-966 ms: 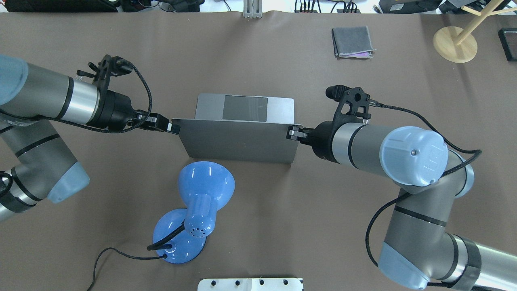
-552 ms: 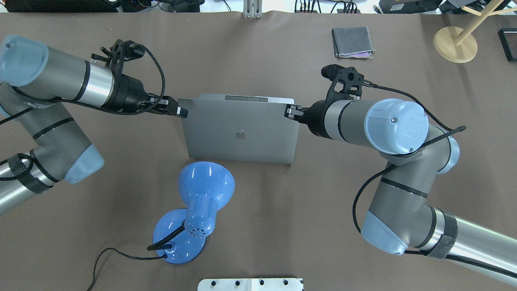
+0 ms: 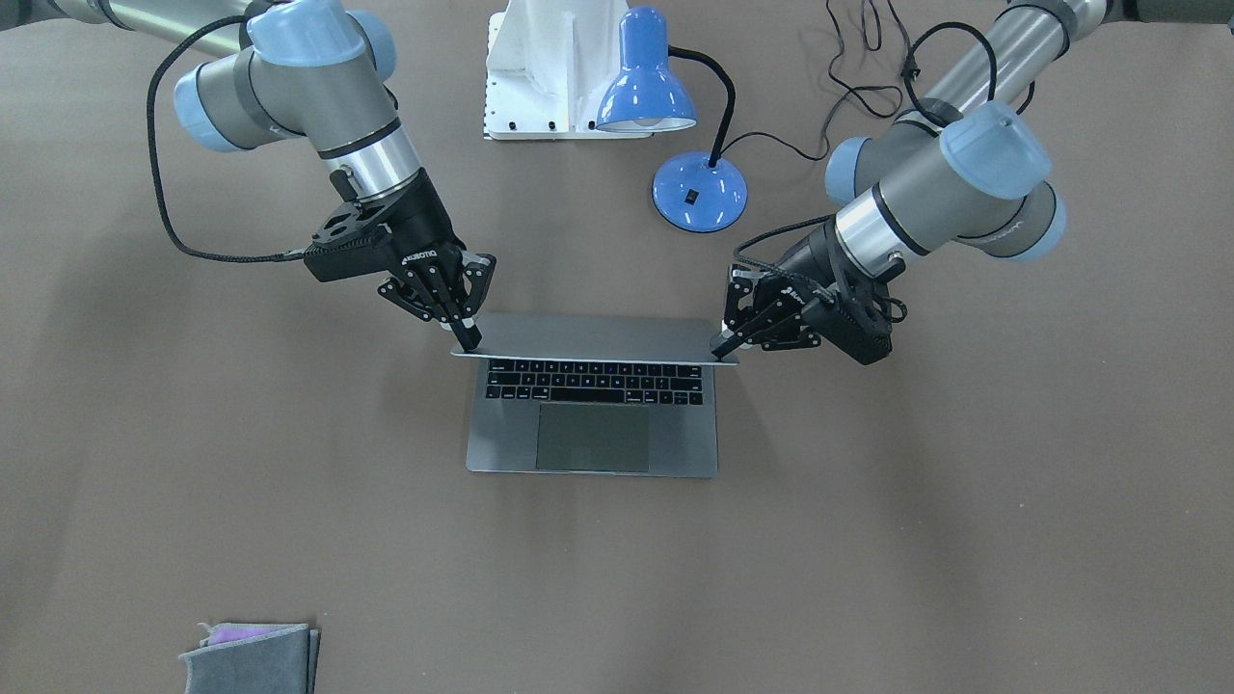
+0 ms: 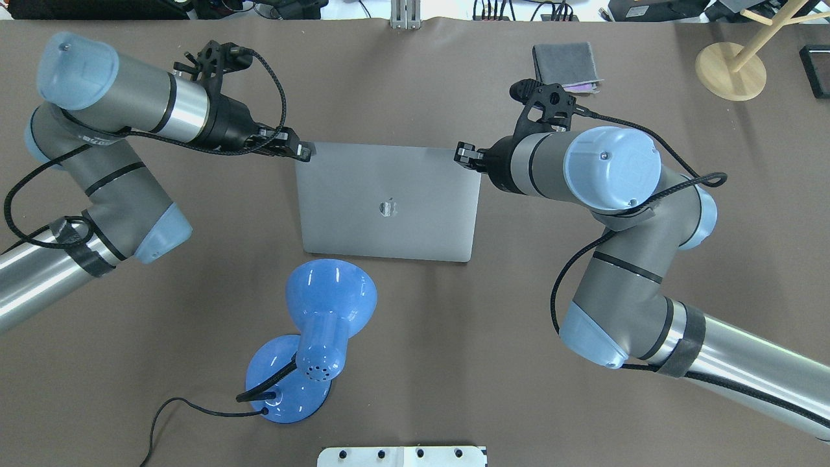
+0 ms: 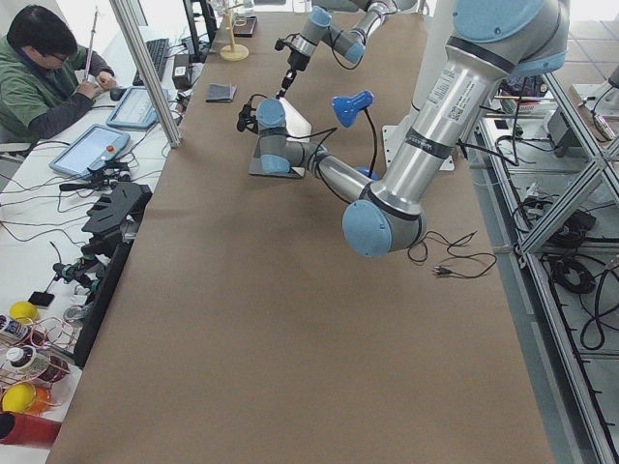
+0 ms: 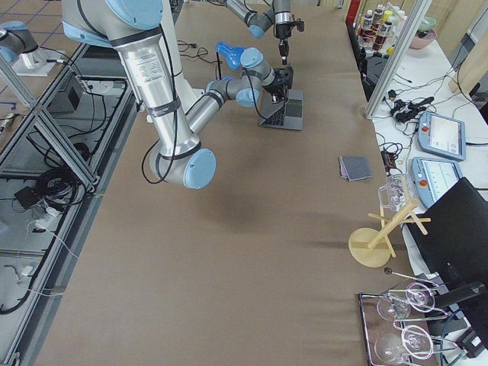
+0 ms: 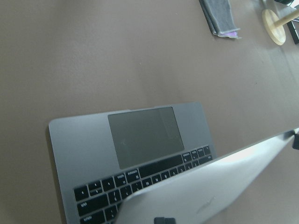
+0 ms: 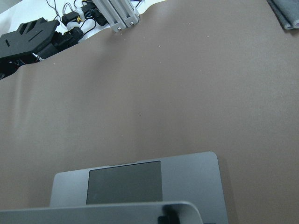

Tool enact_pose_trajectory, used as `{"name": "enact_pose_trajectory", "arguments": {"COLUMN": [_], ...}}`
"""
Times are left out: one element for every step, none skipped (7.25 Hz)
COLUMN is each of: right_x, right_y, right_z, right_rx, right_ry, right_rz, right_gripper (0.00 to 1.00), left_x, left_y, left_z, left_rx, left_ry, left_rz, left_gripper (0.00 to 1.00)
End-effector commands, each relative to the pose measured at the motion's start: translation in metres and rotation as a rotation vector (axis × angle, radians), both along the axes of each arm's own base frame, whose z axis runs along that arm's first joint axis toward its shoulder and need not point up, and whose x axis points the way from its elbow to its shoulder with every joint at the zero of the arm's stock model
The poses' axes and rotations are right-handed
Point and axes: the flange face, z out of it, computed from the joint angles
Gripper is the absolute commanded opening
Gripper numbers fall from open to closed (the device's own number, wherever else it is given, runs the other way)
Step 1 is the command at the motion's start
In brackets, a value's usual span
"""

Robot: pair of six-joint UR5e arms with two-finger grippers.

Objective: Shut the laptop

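Both grippers are on the laptop [image 4: 389, 224] right now, one at each free corner of its lid [image 3: 593, 339]. The left gripper [image 4: 301, 151] has its fingers pinched down on its corner, and the right gripper [image 4: 462, 154] is clamped on the opposite one the same way. So the laptop sits square between the two, base flat on the table, lid tilted partway down over the back rows of keys, not shut yet

The table [image 4: 415, 78] is covered in plain brown. A blue lamp [image 4: 331, 305] stands on the robot's side of the left gripper, and a folded grey cloth [image 4: 565, 63] lies just past the right wrist. An operator [image 5: 44, 82] sits at a desk off to the side

From above the lid hides the keyboard completely. The screen isn't visible anywhere. The wrist cams only catch a dark scrap of finger at the bottom edge
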Motion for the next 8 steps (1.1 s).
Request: {"name": "enact_pose_trajectory", "arguments": {"right_x": [-0.012, -0.020, -0.033, -0.051, -0.057, -0.066, -0.073, -0.075], "right_y": [-0.023, -0.036, -0.048, -0.065, -0.072, -0.078, -0.083, -0.084], "right_z": [0.000, 0.004, 0.006, 0.013, 0.015, 0.019, 0.029, 0.035], "right_rx": [-0.013, -0.025, -0.040, -0.062, -0.070, -0.081, -0.095, -0.104], "right_ry": [0.020, 0.036, 0.054, 0.084, 0.093, 0.108, 0.128, 0.139], "right_rz": [0.017, 0.026, 0.029, 0.035, 0.038, 0.037, 0.037, 0.037], "right_gripper": [0.00, 0.00, 0.00, 0.00, 0.00, 0.00, 0.00, 0.00], "left_x": [0.017, 0.021, 0.028, 0.032, 0.037, 0.046, 0.059, 0.066], "left_y": [-0.024, -0.033, -0.040, -0.044, -0.048, -0.049, -0.049, -0.048], "left_z": [0.011, 0.009, 0.012, 0.019, 0.025, 0.032, 0.038, 0.044], "left_rx": [0.021, 0.016, 0.016, 0.008, 0.005, 0.012, 0.008, 0.011], "left_ry": [-0.048, -0.079, -0.116, -0.131, -0.146, -0.167, -0.184, -0.200], "left_rz": [-0.032, -0.058, -0.065, -0.074, -0.073, -0.088, -0.085, -0.089], "left_gripper": [0.00, 0.00, 0.00, 0.00, 0.00, 0.00, 0.00, 0.00]}}
